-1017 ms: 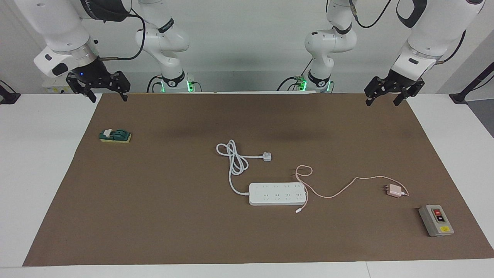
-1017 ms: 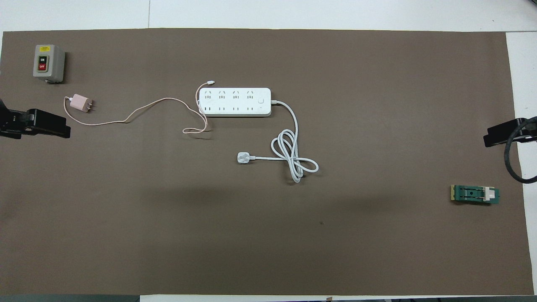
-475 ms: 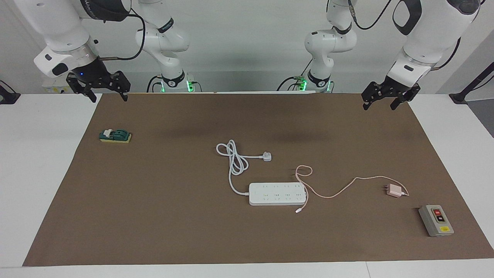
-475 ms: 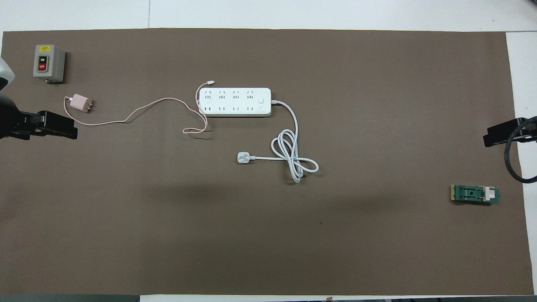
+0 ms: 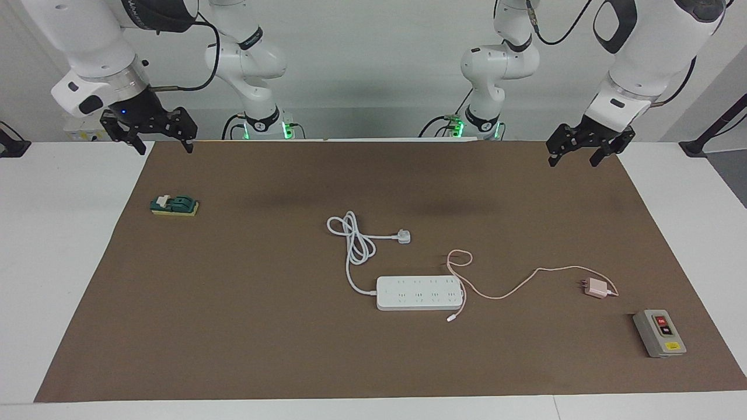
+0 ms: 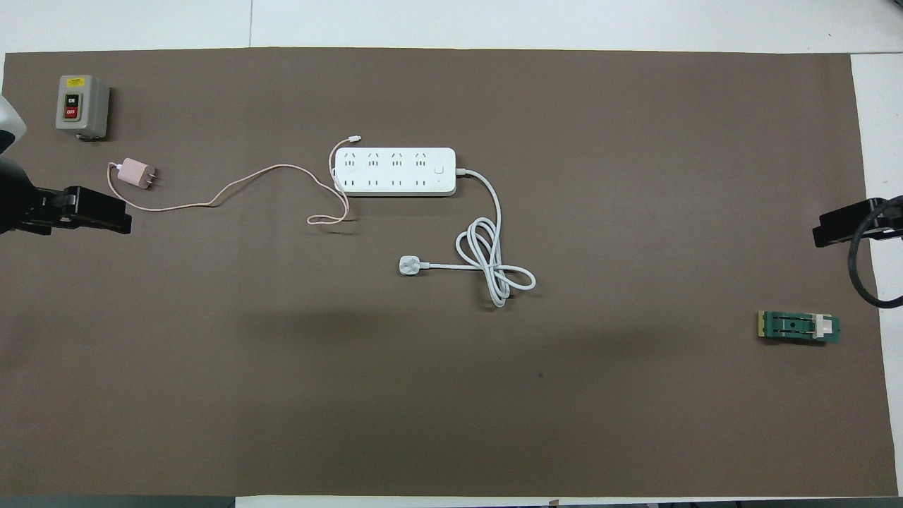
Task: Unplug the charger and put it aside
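Facing view: items listed across it, from the right arm's end of the table to the left arm's end.
Right gripper (image 5: 149,135): raised over the mat's edge nearest the robots, fingers spread, empty; arm waits, judged parked clear of the work.
Green block (image 5: 174,205): small part on the brown mat (image 5: 245,326), at the right arm's end, well apart from everything else; judged not part of this task.
White plug (image 5: 403,236): three-pin, lies loose on the mat with its thick cord looped, nearer the robots than the power strip.
Power strip (image 5: 419,293): mid-table, flat, no plug seated in its sockets.
Pink cable (image 5: 513,289): runs from the charger to the strip's end, curls there; its free tip lies just beside the strip.
Charger (image 5: 597,287): pale pink cube lying on its side on the mat, prongs bare, well apart from the strip toward the left arm's end; judged already unplugged and set aside.
Switch box (image 5: 659,333): grey, near the charger, farther from the robots.
Left gripper (image 5: 579,149): up over the mat's edge nearest the robots, fingers spread, holding nothing; judged pulled away after release.
Change vs earlier: left gripper sits almost where it was a second ago; right gripper, charger, cable and strip unchanged.
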Robot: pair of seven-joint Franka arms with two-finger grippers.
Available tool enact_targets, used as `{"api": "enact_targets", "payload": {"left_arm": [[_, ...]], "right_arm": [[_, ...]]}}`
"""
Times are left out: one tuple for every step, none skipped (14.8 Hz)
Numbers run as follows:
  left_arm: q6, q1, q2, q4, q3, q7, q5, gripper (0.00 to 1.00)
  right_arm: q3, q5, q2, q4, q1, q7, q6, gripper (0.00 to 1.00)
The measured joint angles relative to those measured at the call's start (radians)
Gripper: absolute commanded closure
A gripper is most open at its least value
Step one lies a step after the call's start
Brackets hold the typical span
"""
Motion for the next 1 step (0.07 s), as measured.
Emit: {"api": "enact_targets", "payload": {"left_arm": [[0.000,0.000,0.000,0.000,0.000,0.000,0.000,0.00]], "right_arm": [[0.000,0.000,0.000,0.000,0.000,0.000,0.000,0.00]]}}
